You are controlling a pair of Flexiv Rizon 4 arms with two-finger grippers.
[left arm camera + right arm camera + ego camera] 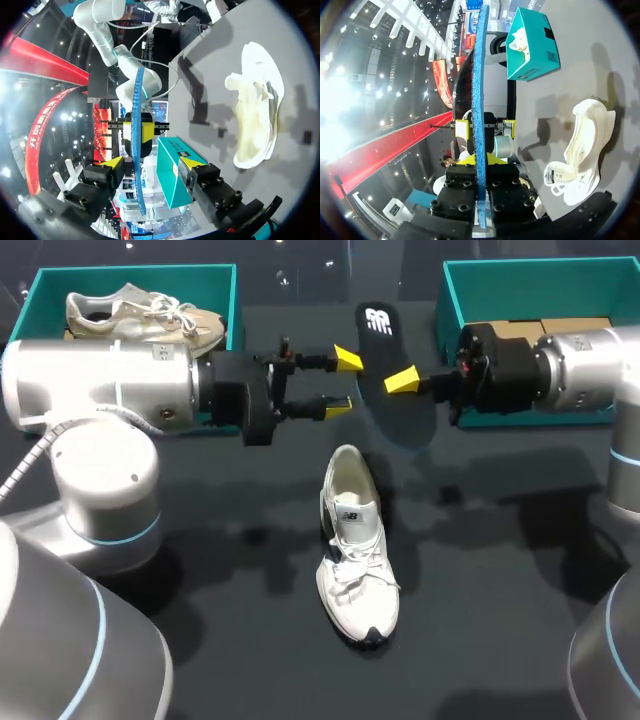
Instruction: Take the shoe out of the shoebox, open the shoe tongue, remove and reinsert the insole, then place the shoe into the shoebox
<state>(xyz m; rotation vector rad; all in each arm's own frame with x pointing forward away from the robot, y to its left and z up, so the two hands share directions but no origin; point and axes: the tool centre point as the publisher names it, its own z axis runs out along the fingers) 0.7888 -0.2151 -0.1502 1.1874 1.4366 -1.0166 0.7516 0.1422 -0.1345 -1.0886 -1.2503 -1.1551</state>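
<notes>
Head view: you see the right fingers [404, 381] pinching the black insole [381, 348] just beside the left fingers [346, 367], which are spread with nothing between them. The white laced shoe [356, 550] lies on the dark table [500, 570], apart from both. The left wrist view shows you the insole's blue edge, ahead of its spread fingers. The right wrist view shows the insole thin and flat, clamped between its own fingers.

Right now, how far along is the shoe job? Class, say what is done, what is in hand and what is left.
Done: the shoe lies out on the table, and its insole is out of it. In hand: the right gripper has its fingers shut on the insole above the table, with the left gripper open beside it. Left: putting the insole back in, then packing the shoe away.
</notes>
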